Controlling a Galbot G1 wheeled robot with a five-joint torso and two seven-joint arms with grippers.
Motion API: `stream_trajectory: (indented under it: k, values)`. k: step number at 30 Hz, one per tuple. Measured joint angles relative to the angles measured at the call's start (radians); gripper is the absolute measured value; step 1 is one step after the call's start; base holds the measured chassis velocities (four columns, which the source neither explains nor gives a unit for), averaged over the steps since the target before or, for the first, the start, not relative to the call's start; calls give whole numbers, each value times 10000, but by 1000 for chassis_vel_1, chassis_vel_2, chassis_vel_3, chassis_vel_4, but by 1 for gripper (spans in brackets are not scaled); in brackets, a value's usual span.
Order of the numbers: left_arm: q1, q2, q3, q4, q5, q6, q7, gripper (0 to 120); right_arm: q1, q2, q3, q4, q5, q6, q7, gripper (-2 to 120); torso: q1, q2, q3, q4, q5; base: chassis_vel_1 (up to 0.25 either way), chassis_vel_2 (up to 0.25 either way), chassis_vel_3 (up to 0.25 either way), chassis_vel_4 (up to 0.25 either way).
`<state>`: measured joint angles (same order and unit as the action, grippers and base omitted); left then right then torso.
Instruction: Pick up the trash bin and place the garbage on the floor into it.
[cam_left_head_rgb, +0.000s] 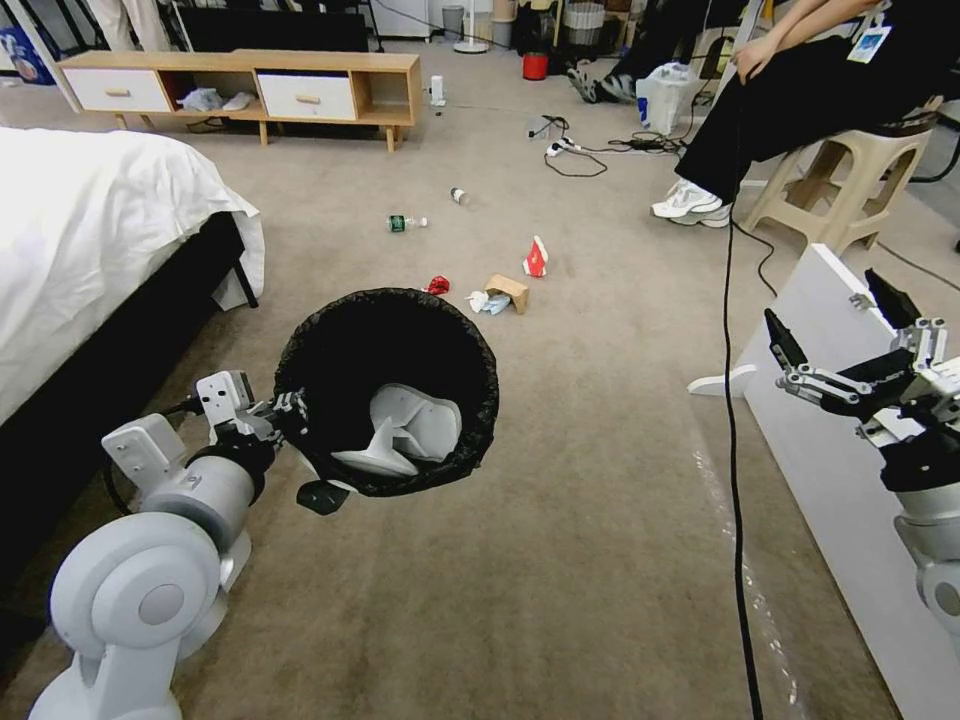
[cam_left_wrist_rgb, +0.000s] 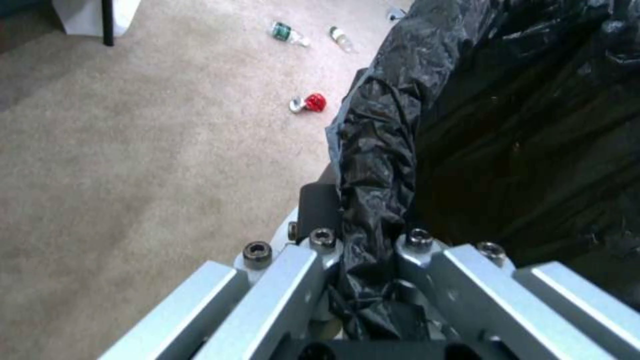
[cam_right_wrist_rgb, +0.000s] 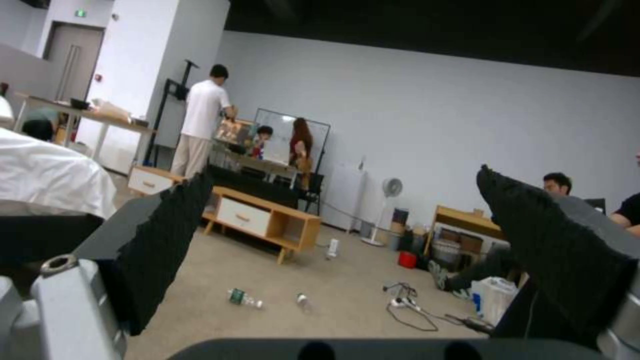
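Left gripper (cam_left_head_rgb: 290, 408) pinches the black-bagged white plastic bin (cam_left_head_rgb: 387, 390) aloft; right gripper (cam_left_head_rgb: 828, 330) spread, idle; next, I'd guess, carry it towards the crushed red can (cam_left_head_rgb: 437, 285)

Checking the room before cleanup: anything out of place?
Yes: litter lies on the carpet: two bottles, a red can, cardboard, and a carton. The left end effector grips the bin.

garbage (cam_left_head_rgb: 505, 292) on floor (cam_left_head_rgb: 600, 520) beyond trash bin (cam_left_head_rgb: 388, 390)
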<state>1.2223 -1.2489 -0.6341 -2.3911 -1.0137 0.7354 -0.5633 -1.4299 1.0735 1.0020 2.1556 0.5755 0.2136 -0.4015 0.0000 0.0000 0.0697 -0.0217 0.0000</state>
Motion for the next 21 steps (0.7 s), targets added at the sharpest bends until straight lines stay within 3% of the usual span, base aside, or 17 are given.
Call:
stream_trajectory:
  k: [21]
  values:
    - [-74, 6, -10, 65, 0, 0, -4, 3, 64, 1, -34, -52, 13, -8, 7, 100, 1, 0, 0, 0, 0, -86, 87, 89, -91]
